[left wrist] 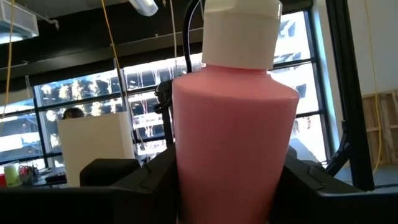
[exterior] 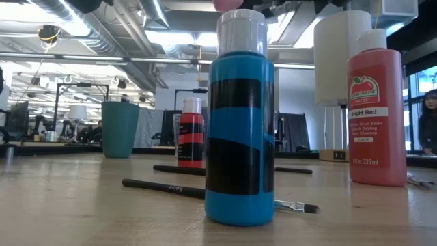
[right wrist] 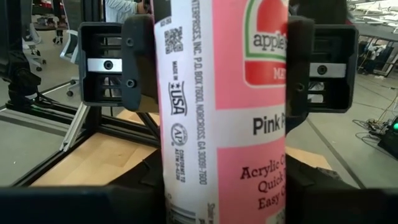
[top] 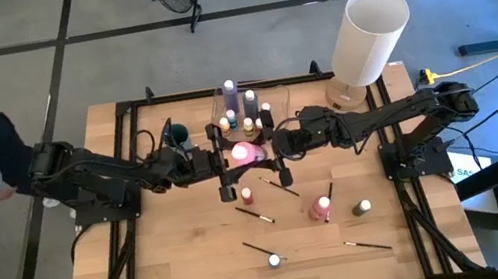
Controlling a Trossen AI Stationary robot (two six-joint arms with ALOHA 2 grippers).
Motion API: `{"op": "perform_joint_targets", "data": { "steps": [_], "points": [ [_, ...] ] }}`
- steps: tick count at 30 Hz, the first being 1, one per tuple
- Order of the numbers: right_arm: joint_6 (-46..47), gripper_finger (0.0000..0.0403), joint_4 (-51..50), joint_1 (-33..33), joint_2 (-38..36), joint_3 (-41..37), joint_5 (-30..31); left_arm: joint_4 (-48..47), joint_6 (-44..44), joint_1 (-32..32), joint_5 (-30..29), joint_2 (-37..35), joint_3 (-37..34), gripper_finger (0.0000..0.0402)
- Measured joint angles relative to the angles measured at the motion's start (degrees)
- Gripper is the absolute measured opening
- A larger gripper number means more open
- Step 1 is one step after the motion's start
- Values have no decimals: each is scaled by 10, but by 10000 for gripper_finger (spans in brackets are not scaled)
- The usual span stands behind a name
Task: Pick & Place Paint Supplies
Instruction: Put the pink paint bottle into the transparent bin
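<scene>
Above the table's middle, both grippers' jaws apparently clasp the pink paint bottle (top: 245, 152) from opposite sides.

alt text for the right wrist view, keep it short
A pink paint bottle fills the frame, upright, its label reading "Pink" and "Acrylic", held from both sides by the right pincer. Across the bottle, the left pincer faces the camera with a dark finger on either side of it, the wooden table below.
</scene>
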Motion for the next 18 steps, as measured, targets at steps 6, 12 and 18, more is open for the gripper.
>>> {"op": "perform_joint_targets", "data": {
  "steps": [6,12,18],
  "points": [
    [8,206,-23,3,0,0,22,-21,-2,0,-1,0,1,173],
    [26,266,-50,14,0,0,84,-43,1,0,-3,-2,1,170],
    [58,308,-138,21,-13,0,102,-78,3,-2,-50,-17,1,170]
  ]
}}
